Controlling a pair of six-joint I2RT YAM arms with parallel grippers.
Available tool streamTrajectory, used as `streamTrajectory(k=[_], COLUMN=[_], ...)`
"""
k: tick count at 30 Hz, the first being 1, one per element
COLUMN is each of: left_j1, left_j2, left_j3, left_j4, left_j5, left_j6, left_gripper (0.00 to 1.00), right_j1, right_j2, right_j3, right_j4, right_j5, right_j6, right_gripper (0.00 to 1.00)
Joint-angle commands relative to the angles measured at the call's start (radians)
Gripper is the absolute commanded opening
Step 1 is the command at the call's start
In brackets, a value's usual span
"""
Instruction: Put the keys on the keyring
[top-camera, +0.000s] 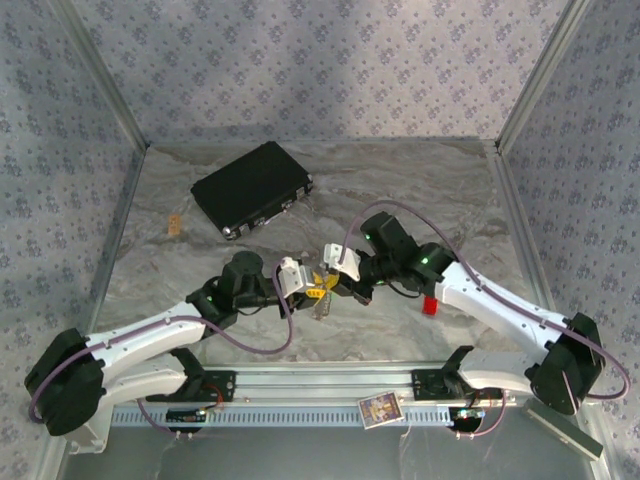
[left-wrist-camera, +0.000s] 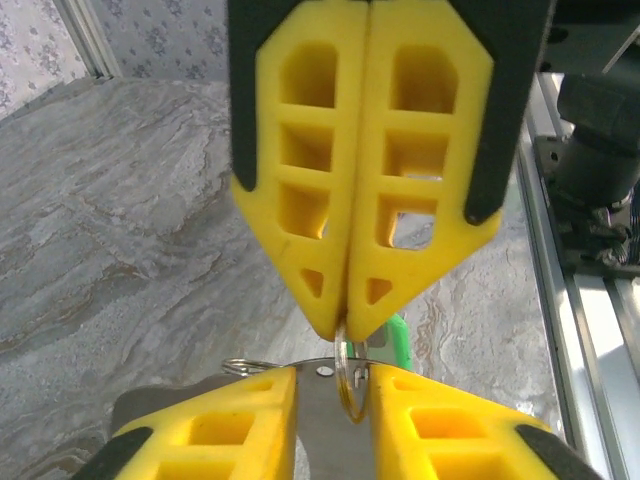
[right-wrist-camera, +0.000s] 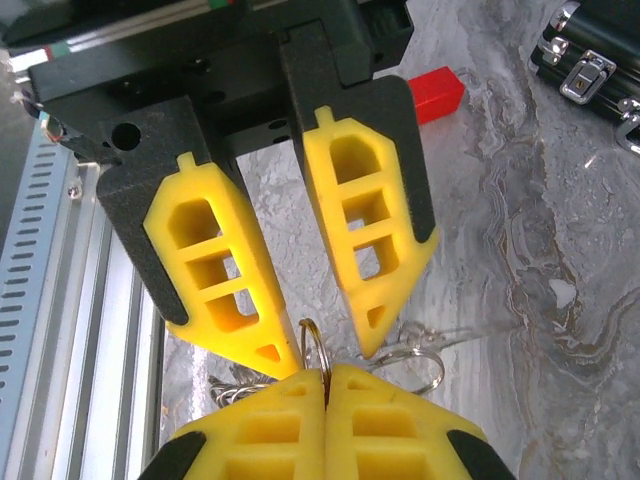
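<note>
Keyring (right-wrist-camera: 312, 323) clamped between right jaws

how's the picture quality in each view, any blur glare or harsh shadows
top external: even soft light, faint shadows beneath the arms, black case crisp; left wrist: right gripper looms near the lens, the small ring at its tips slightly soft; right wrist: sharp, bright glints on that ring and the case's latches.
</note>
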Motion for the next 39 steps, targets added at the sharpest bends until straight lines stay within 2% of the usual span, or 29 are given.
streamTrajectory(k=[1,7,10,11,14,18,25,31,36,39], left_j1=[-0.002,-0.002,-0.002,-0.002,-0.002,-0.002,-0.002,-0.001,-0.002,-0.002], left_j2=[-0.015,-0.020,-0.027,-0.029,-0.032,-0.035,-0.034,-0.035,-0.040,-0.045], left_j3=[0.043,0.045,0.030,0.022,-0.004,-0.029,-0.067,-0.069,-0.068,-0.045], left_j4=[-0.031,-0.031,0.003,0.025,0.091,0.150,0.225,0.227,0.223,0.151], left_j5=[-0.010,-0.003,-0.002,-0.003,0.006,0.021,0.027,0.032,0.036,0.017], left_j6=[0.025,0.024,0.012,0.002,-0.029,-0.048,-0.079,-0.074,-0.074,-0.057], left_gripper=[0.20,0.00,0.00,0.00,0.00,0.00,0.00,0.00,0.01,0.19], right_j1=[0.011,0.028,0.015,0.006,-0.028,-0.039,-0.041,-0.042,-0.042,-0.036], right_j2=[0.019,0.033,0.004,-0.013,-0.061,-0.076,-0.071,-0.079,-0.071,-0.070], right_j3=[0.051,0.082,0.056,0.035,-0.048,-0.124,-0.160,-0.163,-0.148,-0.119], right_j4=[-0.076,-0.092,-0.070,-0.039,0.070,0.184,0.256,0.256,0.235,0.187], right_j5=[0.020,0.023,-0.005,-0.013,-0.050,-0.076,-0.106,-0.104,-0.115,-0.101], right_j6=[-0.046,-0.056,-0.036,-0.015,0.048,0.119,0.160,0.157,0.148,0.117], right_gripper=[0.00,0.00,0.01,0.12,0.26,0.28,0.20,0.21,0.00,0.00])
